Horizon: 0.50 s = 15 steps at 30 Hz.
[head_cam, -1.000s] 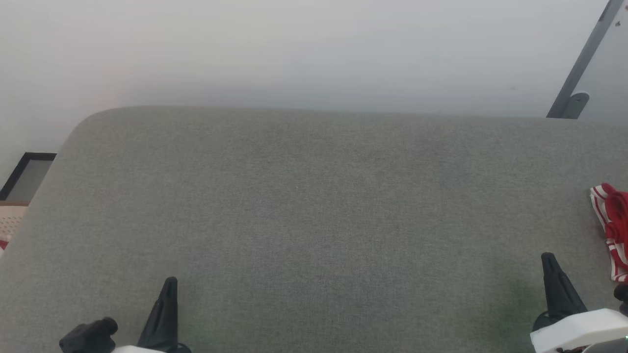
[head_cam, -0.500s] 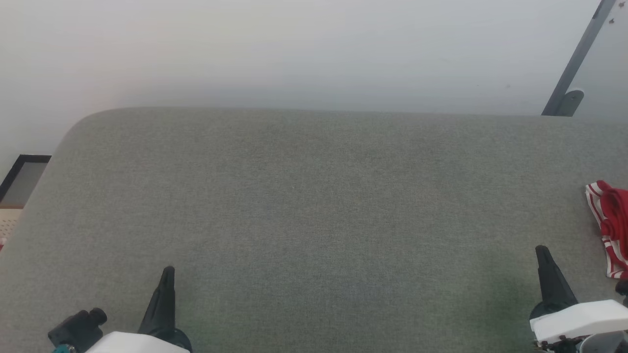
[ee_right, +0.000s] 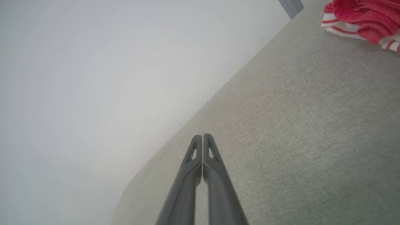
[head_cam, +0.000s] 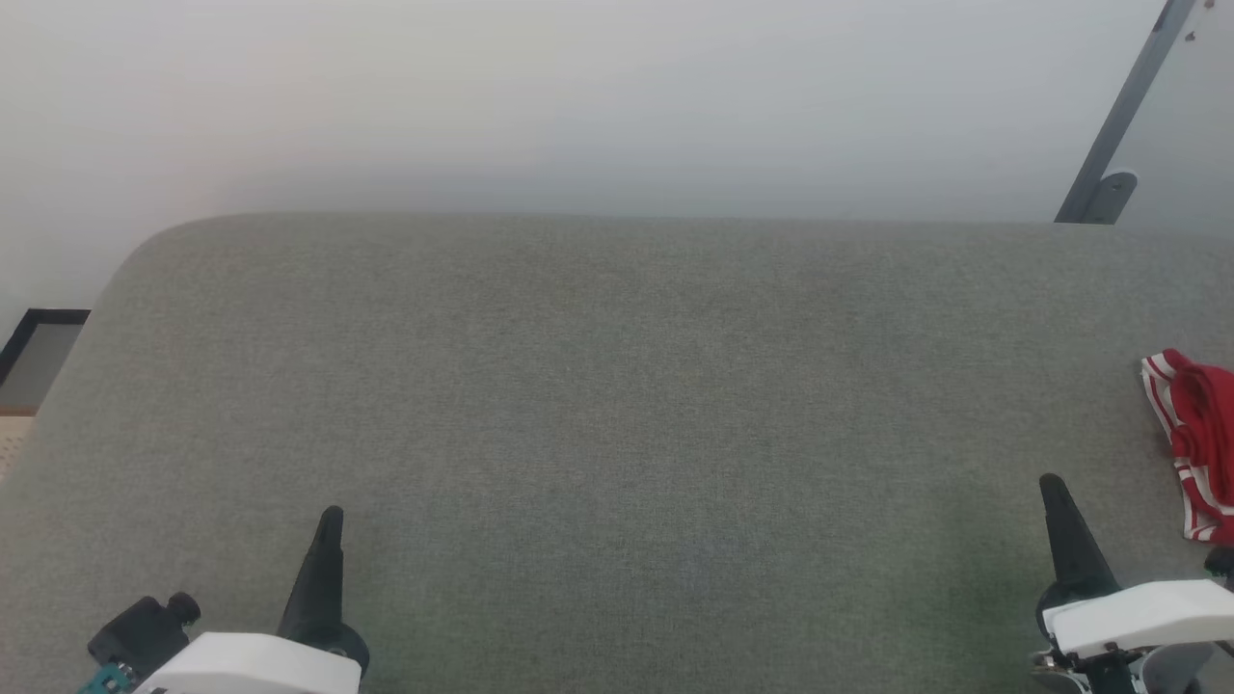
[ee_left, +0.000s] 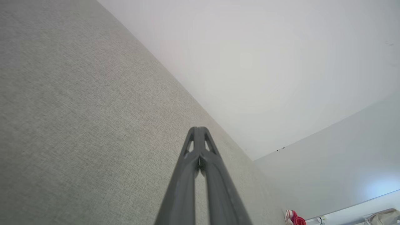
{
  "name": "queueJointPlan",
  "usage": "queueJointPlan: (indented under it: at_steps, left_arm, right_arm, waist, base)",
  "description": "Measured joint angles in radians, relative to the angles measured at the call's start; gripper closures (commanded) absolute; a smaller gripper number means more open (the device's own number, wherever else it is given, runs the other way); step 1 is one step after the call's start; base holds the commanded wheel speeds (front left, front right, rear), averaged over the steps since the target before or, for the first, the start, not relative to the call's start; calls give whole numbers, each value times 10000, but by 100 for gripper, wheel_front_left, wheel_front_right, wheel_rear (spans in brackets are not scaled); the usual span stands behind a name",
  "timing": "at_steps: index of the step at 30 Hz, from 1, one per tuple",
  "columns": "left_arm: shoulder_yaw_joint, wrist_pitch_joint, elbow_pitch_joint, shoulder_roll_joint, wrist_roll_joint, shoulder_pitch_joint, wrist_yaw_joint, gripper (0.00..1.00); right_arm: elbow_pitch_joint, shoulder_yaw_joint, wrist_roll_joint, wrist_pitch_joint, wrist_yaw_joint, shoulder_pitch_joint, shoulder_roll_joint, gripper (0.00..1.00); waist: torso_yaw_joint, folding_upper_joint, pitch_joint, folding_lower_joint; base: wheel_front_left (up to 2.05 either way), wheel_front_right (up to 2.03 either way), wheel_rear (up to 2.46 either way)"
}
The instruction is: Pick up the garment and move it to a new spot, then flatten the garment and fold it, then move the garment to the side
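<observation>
Garment (head_cam: pixel 1195 439) bunched at cushion's (head_cam: pixel 617 386) right edge. Left gripper (head_cam: pixel 331 516), right gripper (head_cam: pixel 1051 484): both clenched, empty.

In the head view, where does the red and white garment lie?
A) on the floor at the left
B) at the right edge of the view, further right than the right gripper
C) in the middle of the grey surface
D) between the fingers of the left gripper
B: the garment lies bunched on the grey surface at the far right, apart from the shut right gripper.
</observation>
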Motion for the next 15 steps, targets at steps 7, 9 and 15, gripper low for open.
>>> queueJointPlan:
  at_steps: [7,9,15]
  left_arm:
    - [50,215,81,-36,-826,-148,2,100]
    - [63,288,94,-42,-1003,-237,2,100]
    - [105,460,161,-67,-1626,-314,2,100]
  right_arm:
    - [38,-10,729,199,0,-142,100,100]
    - [44,-13,926,245,0,-177,123,100]
    - [71,-25,1507,389,0,-242,188,100]
  waist:
    - [-55,0,9,0]
    - [-72,0,11,0]
    - [-119,0,19,0]
  base:
    - [0,0,0]
    - [0,0,0]
    - [0,0,0]
